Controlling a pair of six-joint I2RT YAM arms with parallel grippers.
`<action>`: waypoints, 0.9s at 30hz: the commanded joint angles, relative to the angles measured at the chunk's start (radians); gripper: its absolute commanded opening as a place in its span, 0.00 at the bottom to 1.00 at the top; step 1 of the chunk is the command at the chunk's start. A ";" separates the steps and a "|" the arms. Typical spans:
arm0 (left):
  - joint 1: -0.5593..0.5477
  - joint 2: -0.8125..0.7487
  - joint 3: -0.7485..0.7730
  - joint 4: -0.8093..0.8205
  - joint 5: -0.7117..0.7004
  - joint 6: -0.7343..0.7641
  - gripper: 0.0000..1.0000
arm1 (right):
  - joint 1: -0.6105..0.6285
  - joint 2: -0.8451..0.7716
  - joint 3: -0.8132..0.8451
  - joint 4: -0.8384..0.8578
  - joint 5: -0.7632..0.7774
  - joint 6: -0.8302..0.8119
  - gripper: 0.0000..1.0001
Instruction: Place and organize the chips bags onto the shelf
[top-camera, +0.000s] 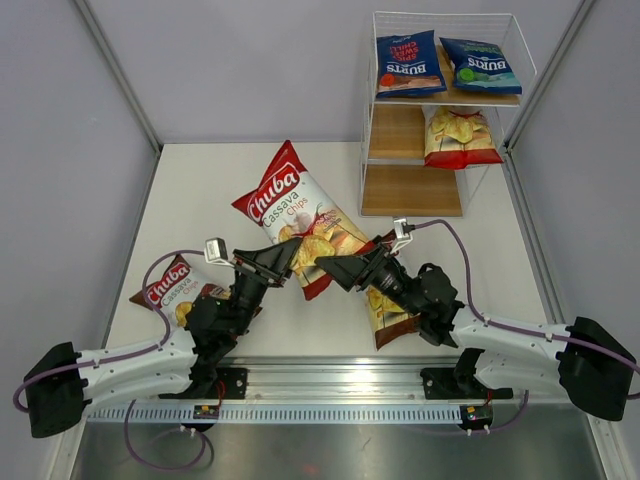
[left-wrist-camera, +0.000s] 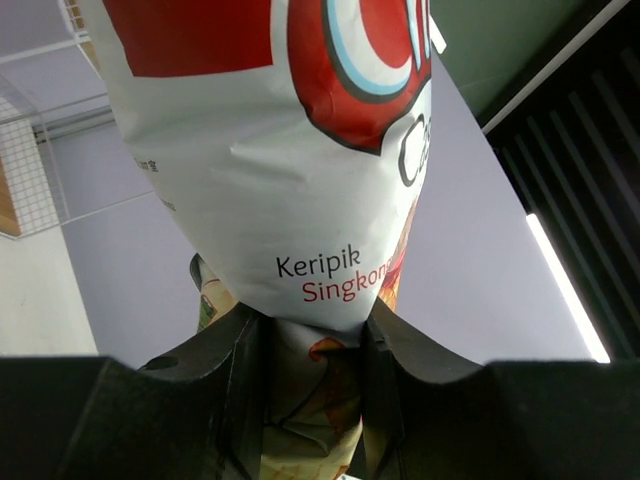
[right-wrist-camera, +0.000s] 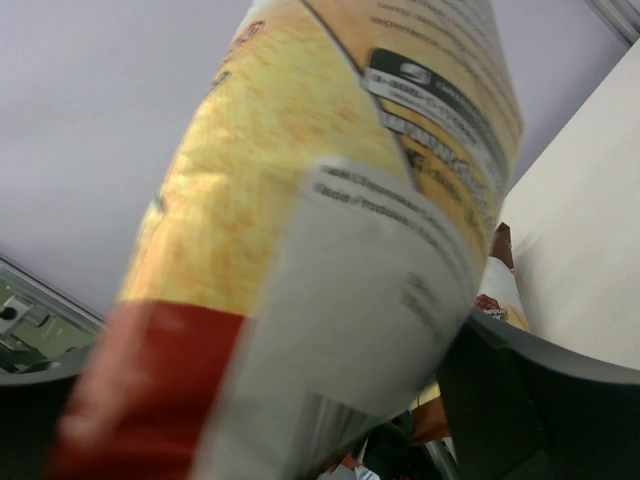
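A large red-and-white Chuba chips bag (top-camera: 295, 215) is lifted over the middle of the table, tilted up to the left. My left gripper (top-camera: 290, 262) is shut on its crumpled lower end; in the left wrist view the bag (left-wrist-camera: 280, 150) rises out of the gripper (left-wrist-camera: 312, 340). My right gripper (top-camera: 325, 268) stands open and wide, with the bag's back side (right-wrist-camera: 330, 220) filling the gap between its fingers (right-wrist-camera: 545, 400). The shelf (top-camera: 415, 190) at the back right holds two blue Burts bags (top-camera: 408, 63) on top and a red-and-white bag (top-camera: 460, 137) on the middle tier.
A brown Chuba bag (top-camera: 170, 290) lies flat on the table at the front left, beside my left arm. Another brown bag (top-camera: 385, 315) lies partly under my right arm. Grey walls close in the table on both sides and at the back.
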 joint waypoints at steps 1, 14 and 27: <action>-0.066 0.012 0.044 0.133 0.026 0.026 0.22 | 0.011 -0.012 -0.003 0.100 -0.021 -0.043 0.85; -0.084 -0.032 0.040 0.043 -0.010 0.109 0.66 | 0.011 -0.142 -0.041 0.024 0.045 -0.118 0.38; -0.084 -0.262 0.043 -0.483 -0.314 0.276 0.99 | 0.011 -0.363 -0.087 -0.216 0.203 -0.111 0.25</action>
